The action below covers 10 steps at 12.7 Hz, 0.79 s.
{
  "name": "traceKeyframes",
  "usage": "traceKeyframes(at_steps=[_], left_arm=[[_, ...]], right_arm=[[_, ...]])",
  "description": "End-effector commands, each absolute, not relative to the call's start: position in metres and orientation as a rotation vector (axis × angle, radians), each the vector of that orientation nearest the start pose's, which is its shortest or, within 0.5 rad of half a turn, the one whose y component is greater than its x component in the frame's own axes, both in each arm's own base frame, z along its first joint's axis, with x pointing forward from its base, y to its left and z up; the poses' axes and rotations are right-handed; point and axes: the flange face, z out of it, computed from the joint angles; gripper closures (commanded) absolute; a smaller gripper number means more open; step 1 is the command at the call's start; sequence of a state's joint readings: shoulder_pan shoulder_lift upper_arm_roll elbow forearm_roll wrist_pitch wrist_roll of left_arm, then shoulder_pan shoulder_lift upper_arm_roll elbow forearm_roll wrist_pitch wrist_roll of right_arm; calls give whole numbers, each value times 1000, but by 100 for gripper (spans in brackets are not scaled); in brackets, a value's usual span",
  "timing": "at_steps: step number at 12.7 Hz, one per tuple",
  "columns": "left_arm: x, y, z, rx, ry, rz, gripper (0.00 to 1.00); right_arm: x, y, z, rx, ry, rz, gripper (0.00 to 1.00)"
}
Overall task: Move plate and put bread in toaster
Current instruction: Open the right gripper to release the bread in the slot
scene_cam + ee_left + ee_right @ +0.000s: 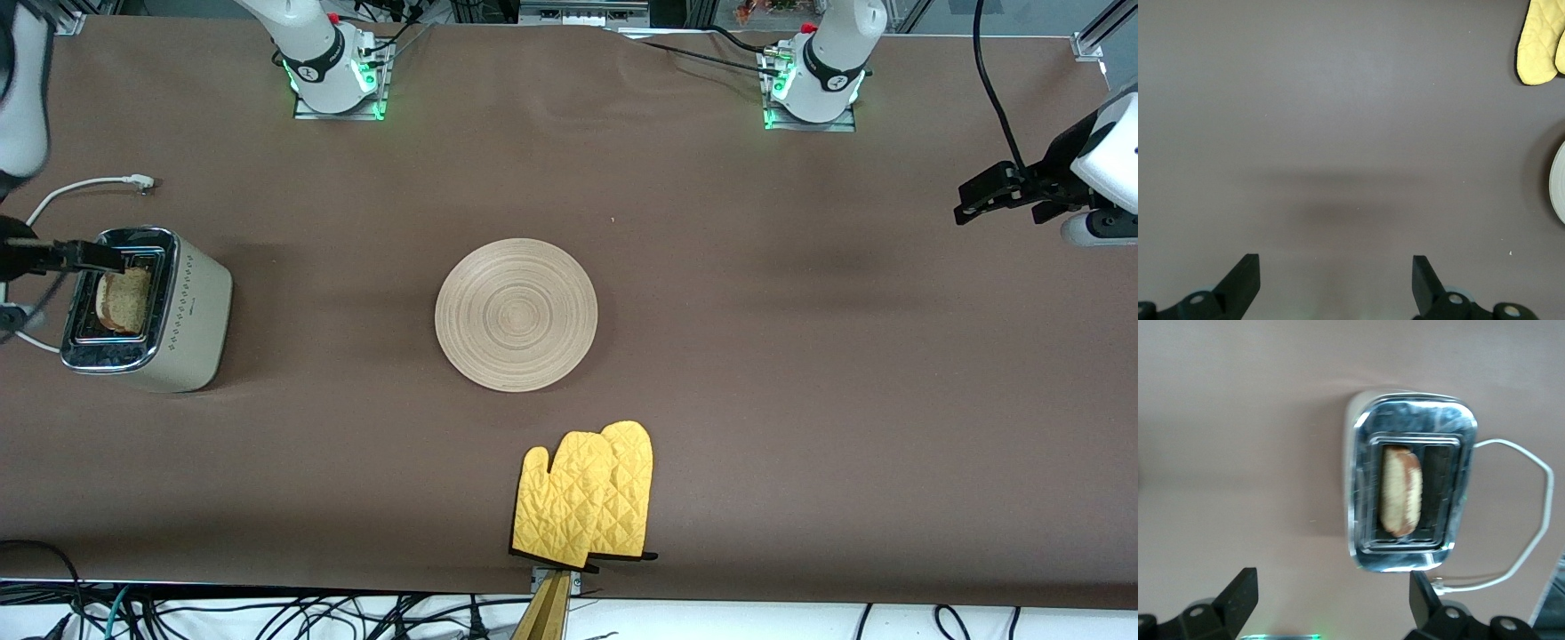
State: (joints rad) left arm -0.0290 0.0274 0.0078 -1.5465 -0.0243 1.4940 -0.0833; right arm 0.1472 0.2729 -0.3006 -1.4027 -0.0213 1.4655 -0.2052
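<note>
- The cream-white boxy toaster (147,311) with a shiny chrome top stood at the right arm's end of the brown-covered table (800,356), its white cord (84,187) trailing toward the robots' bases.
- The single slice of light brown bread (123,300) with a darker crust sat upright in one of the toaster's two slots, its top edge showing above the chrome; in the right wrist view the bread (1400,490) filled the slot nearer the toaster's dotted side.
- The right gripper (80,255) hung over the toaster, its black fingers (1238,597) spread wide apart and holding nothing.
- The round, flat, light tan wooden plate (516,314) with concentric ring grooves lay bare near the middle of the table, well apart from the toaster.
- A pair of yellow quilted oven mitts (587,496) with black cuffs lay nearer to the front camera than the plate, at the table's edge.
- The left gripper (987,197) waited above the left arm's end of the table, its fingers (1241,280) spread wide over bare cloth and empty.
</note>
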Motion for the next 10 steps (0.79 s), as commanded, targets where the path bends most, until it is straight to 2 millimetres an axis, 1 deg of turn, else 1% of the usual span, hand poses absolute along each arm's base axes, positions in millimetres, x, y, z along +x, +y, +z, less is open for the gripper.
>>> traceKeyframes(at_steps=[1,2,4,5,6,7,10], left_arm=[[553,-18,622,-3141,-60,126,0],[553,-17,622,-3139,-62,125,0],[553,-17,622,-3141,-62,126,0],[553,-17,623,-3139,-60,123,0],[553,-17,623,-3139,-57,123,0],[553,-17,623,-3139,-57,123,0],[553,-17,623,-3139,-57,123,0]], right_arm=[[592,-46,574,-3122,-141,281,0],[591,-41,577,-3132,-134,250,0],[564,-27,568,-3144,-156,113,0],[550,-42,558,-3139,-106,88,0],[547,-40,551,-3136,-110,99,0],[549,-42,557,-3137,-117,92,0],[542,-43,561,-3129,-101,136,0]])
